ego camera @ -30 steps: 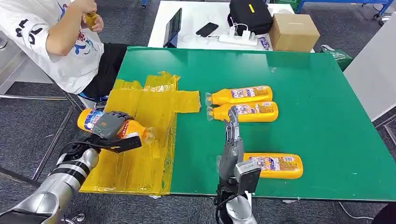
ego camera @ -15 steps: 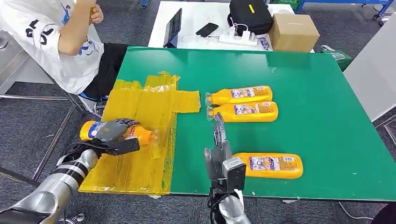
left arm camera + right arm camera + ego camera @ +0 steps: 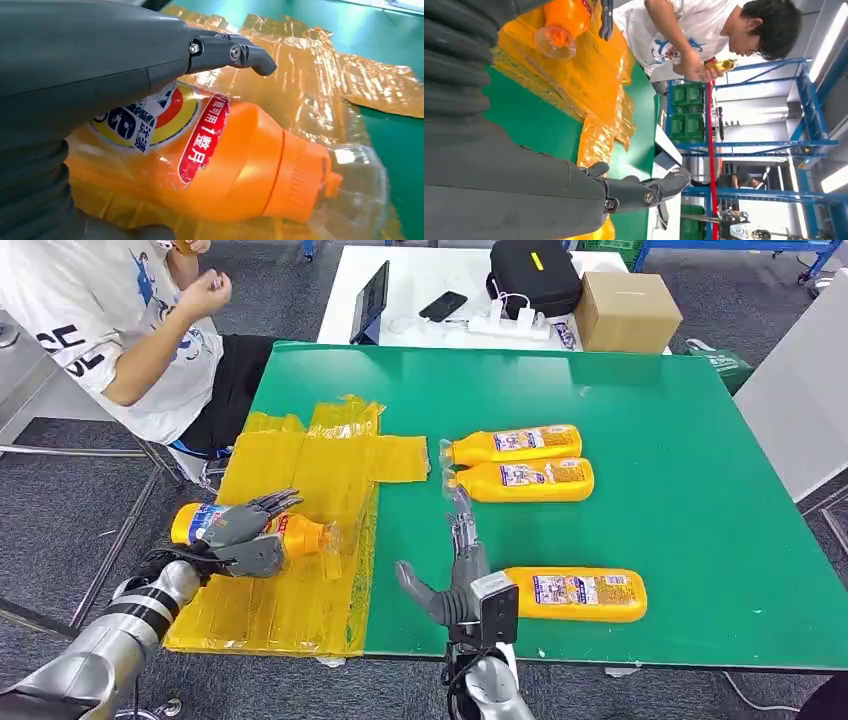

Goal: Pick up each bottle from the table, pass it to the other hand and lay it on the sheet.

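Three bottles point(image 3: 515, 444) are waiting on the green table point(image 3: 680, 520), while a fourth bottle point(image 3: 250, 528) is lying on the yellow sheet point(image 3: 320, 470) at its left edge. Left hand point(image 3: 240, 530) is draped over that bottle, fingers loosening but touching the label, seemingly letting it settle. Its long axis is running sideways across the sheet, clear cap pointing toward the table's middle. Right hand point(image 3: 455, 585) is hovering empty, fingers spread, just beside the nearest bottle point(image 3: 575, 594), probably lining up the next pick.
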`<state>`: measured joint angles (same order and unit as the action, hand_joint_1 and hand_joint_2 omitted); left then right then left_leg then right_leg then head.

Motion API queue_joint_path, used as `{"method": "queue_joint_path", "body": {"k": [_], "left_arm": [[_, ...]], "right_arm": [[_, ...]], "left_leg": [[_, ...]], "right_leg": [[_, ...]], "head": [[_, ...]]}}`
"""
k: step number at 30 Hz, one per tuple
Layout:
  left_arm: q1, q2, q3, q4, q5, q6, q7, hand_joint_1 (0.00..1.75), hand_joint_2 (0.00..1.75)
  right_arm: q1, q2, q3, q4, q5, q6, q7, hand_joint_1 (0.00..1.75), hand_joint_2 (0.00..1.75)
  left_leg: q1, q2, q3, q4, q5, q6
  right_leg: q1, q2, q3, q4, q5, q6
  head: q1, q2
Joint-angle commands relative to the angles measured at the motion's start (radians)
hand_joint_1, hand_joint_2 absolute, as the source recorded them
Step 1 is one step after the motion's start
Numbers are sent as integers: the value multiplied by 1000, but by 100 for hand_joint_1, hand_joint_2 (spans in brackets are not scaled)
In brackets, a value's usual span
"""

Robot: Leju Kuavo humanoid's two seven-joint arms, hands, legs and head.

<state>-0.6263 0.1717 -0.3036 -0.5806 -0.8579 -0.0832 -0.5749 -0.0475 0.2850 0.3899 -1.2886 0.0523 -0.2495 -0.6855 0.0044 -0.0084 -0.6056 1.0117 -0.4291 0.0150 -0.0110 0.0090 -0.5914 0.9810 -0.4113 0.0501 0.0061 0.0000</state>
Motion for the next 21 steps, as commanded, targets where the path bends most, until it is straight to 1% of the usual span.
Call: {"method": "queue_joint_path", "body": {"k": [1,3,4,5,6,7,9,10,11,12,13,15,17,19,20,21], "left_arm": [[43,60,-52,-3,106,-138,-29,0,175],[52,63,-36,-13,150,-170,-44,0,175],[86,56,0,-61,240,-216,-73,0,175],[101,49,11,-83,265,-212,-74,0,175],[124,26,36,-122,298,-187,-73,0,0],[147,-12,71,-176,319,-104,-77,0,0],[174,-115,163,-263,356,79,-53,0,0],[182,-173,214,-325,348,246,-31,0,0],[178,-202,225,-352,320,357,3,0,0],[171,-218,231,-369,226,549,22,0,0],[157,-257,269,-391,233,664,1,0,0],[154,-276,297,-411,269,703,-21,0,0],[151,-271,300,-405,275,701,-26,0,0],[139,-297,348,-391,342,751,-97,0,0],[135,-300,354,-384,352,758,-108,0,0],[134,-318,394,-404,307,781,-123,0,0]], "right_arm": [[-51,-4,-18,102,-15,13,1,0,175],[-53,-4,-18,108,-16,15,1,0,175],[-56,-3,-17,116,-18,20,-1,0,175],[-57,-2,-17,119,-19,21,-2,0,175],[-57,-1,-18,122,-19,20,-4,0,175],[-56,0,-16,122,-17,20,-3,0,175],[-48,2,-8,111,-6,9,10,0,175],[-44,5,-1,106,4,2,25,0,175],[-41,8,5,102,9,-5,34,0,175],[-40,9,9,103,20,-23,49,0,175],[-42,13,16,116,15,-35,65,0,175],[-47,13,21,134,16,-45,70,0,175],[-53,13,20,149,14,-47,68,0,175],[-61,8,27,172,13,-50,70,0,175],[-62,8,28,176,13,-51,72,0,175],[-65,5,32,185,15,-50,72,0,175]], "left_leg": [[1,6,5,-2,-1,-1],[1,6,5,-2,-1,-1],[0,5,4,-2,-1,-1],[0,6,5,-2,-1,-1],[0,5,6,-2,-1,-1],[0,5,6,-3,-1,-1],[0,2,6,-3,-1,0],[0,-3,3,-1,0,0],[1,-3,3,-1,0,0],[0,-5,1,0,1,0],[1,-7,0,1,0,0],[1,-5,-4,1,1,0],[0,-2,-3,1,0,0],[0,1,-1,0,-1,-1],[-1,0,-1,0,-1,-1],[0,0,0,0,-1,-1]], "right_leg": [[1,4,3,-2,1,-2],[1,4,3,-2,1,-2],[0,3,2,-1,1,-1],[1,4,3,-1,1,-2],[0,4,3,-1,1,-1],[1,4,4,-2,1,-2],[0,0,5,-2,0,-1],[0,-4,3,-1,-1,-1],[1,-5,3,-1,-1,-1],[0,-6,0,0,-1,0],[1,-9,1,0,-2,-1],[1,-6,-3,0,-1,0],[0,-3,-2,0,0,-1],[0,0,0,0,-1,-1],[0,-1,-1,0,0,-1],[1,-1,0,0,-1,-2]], "head": [[0,0],[0,0],[0,0],[0,0],[0,0],[0,0],[0,0],[0,0],[0,0],[0,0],[0,0],[0,0],[1,0],[0,0],[0,0],[0,0]]}}
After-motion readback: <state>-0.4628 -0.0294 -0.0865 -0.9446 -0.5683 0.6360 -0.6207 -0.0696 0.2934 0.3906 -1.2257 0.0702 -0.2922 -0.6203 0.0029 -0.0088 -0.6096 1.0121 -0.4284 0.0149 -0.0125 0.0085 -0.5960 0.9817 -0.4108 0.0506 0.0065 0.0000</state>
